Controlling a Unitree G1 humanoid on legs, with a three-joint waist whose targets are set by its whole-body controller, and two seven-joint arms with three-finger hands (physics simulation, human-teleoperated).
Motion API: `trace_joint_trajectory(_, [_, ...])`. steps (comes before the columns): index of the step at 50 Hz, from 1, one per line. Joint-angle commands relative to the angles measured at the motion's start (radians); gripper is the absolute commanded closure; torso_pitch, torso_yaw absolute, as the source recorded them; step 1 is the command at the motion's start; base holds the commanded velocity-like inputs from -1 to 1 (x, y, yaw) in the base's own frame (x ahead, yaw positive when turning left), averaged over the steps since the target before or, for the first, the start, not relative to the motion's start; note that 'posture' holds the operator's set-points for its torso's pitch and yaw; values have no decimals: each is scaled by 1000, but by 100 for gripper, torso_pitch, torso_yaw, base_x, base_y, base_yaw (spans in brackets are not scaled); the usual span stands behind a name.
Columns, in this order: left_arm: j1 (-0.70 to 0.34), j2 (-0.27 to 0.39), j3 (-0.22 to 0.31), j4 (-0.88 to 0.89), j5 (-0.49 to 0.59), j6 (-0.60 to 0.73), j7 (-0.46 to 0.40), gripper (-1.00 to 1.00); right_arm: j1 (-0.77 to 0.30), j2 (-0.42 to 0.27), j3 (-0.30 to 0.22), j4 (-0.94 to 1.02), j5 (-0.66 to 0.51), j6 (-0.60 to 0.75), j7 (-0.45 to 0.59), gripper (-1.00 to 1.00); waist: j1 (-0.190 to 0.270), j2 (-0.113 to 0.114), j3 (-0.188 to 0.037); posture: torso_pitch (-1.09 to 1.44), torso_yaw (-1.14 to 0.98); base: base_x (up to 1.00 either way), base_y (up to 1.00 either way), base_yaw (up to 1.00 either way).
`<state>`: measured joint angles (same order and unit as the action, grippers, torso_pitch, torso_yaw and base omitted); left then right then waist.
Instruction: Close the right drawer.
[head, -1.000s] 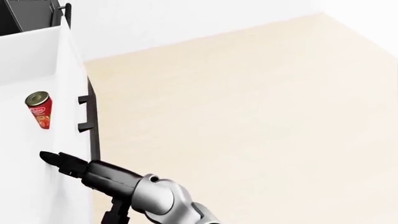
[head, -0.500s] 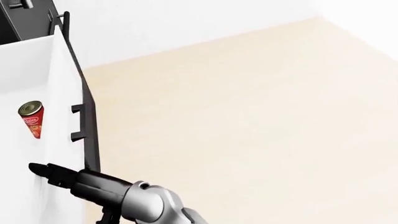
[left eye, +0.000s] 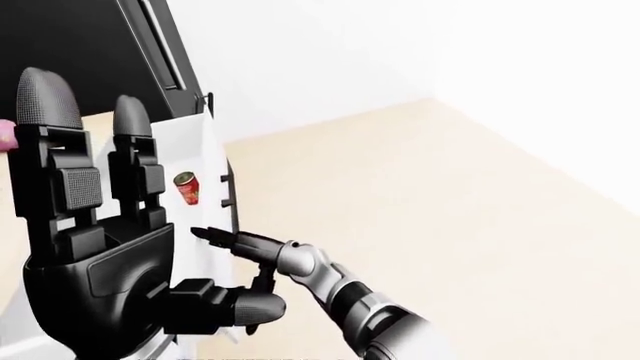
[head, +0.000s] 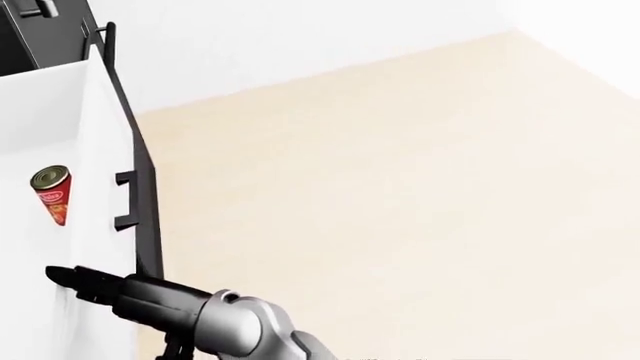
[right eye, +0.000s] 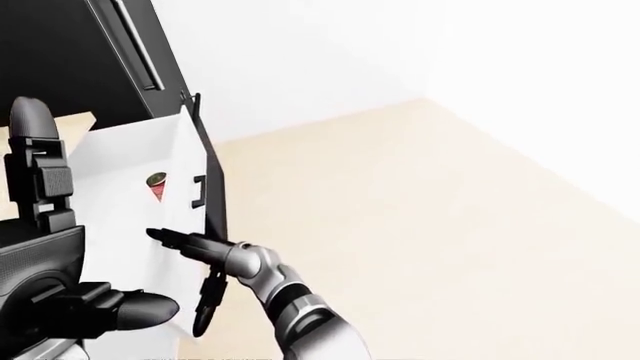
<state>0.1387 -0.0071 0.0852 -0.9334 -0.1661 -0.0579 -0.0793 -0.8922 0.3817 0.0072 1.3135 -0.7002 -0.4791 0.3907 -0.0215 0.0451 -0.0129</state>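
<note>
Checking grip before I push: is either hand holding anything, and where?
Nothing is held. The right hand reaches with straight fingers over the open drawer, near its dark front; the left hand is raised, open and empty.

My black left hand (left eye: 100, 255) has grey fingertips (left eye: 38, 96). Beyond my black right fingers (head: 75, 280): a white drawer (head: 60, 112), dark-fronted, and a red can (head: 50, 193).

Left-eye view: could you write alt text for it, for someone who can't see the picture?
A robot's right hand reaches with straight fingers over an open white drawer that holds a small red can. Its left hand, fingers up and spread, fills the view's left side. Pale wood floor and white walls lie beyond.
</note>
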Motion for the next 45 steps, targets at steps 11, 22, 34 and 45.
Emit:
trace_joint_trajectory(11, [-3, 2, -8, -21, 7, -24, 2, -100, -43, -98, 122, 12, -155, -26, -222, -100, 17, -14, 9, 0, 0, 0, 0, 0])
trace_joint_trajectory(22, [4, 1, -13, -1, 13, -44, -2, -100, 171, -239, 87, -537, 57, 120, -145, -100, 38, -39, 17, 0, 0, 0, 0, 0])
trace_joint_trajectory(34, [9, 0, -23, -5, 24, -43, -2, -100, 531, -416, -11, -1555, 321, 570, -128, -100, 39, -61, 22, 0, 0, 0, 0, 0])
trace_joint_trajectory(45, [16, 0, -42, -7, 39, -48, -4, -100, 804, -460, -214, -1822, 548, 401, -422, -100, 35, -61, 19, 0, 0, 0, 0, 0])
